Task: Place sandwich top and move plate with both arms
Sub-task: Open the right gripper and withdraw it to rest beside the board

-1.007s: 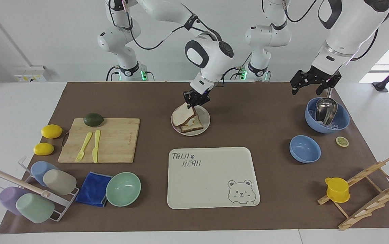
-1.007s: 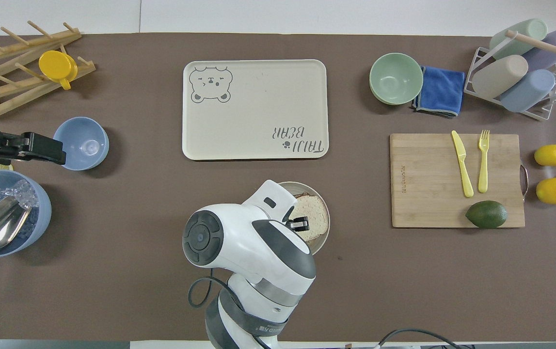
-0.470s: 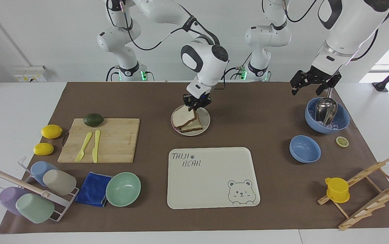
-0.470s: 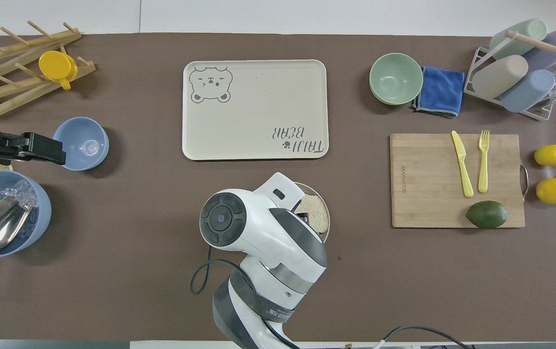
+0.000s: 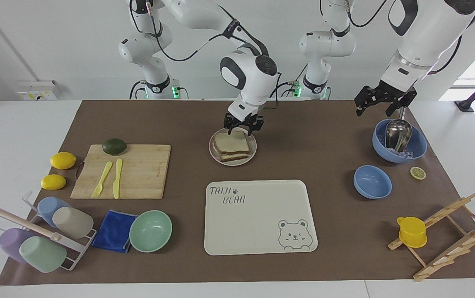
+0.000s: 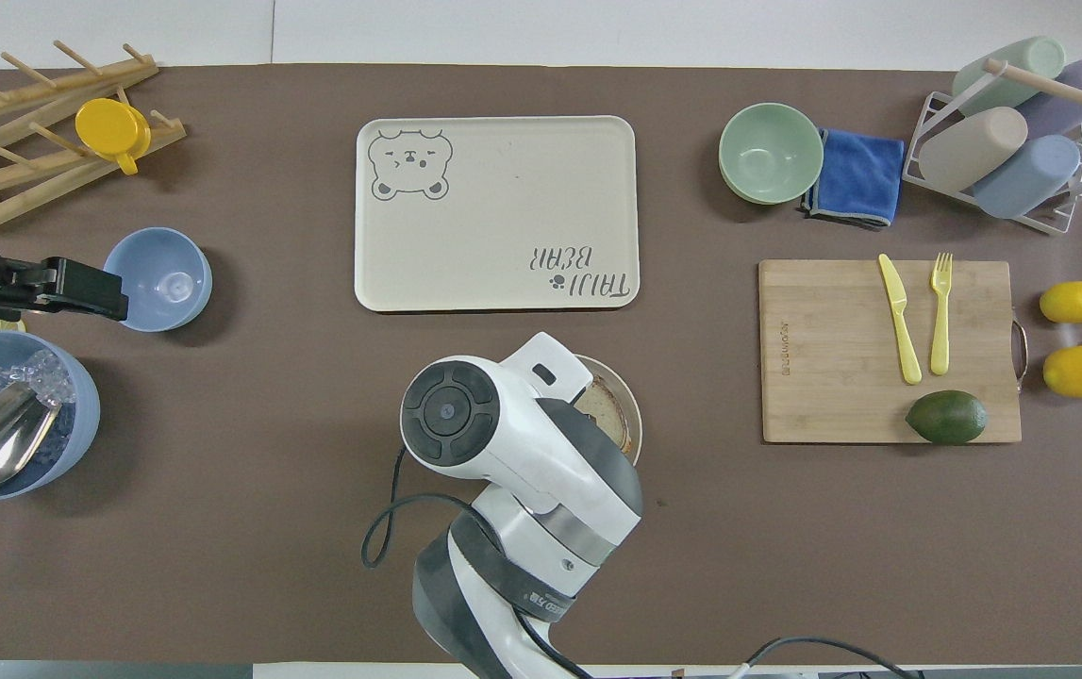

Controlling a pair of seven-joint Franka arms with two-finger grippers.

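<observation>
Facing view: right gripper [image 5: 243, 126] fingers spread apart, hovering just above the robot-side edge of the sandwich top [image 5: 232, 142], lying flat on the stack on the plate [image 5: 251, 155]. Left gripper [image 5: 382, 104] waiting over the blue bowl [image 5: 417, 148], fingers wide apart.

Overhead view: mostly arm covering the plate [image 6: 633, 415]; right fingers hidden.
</observation>
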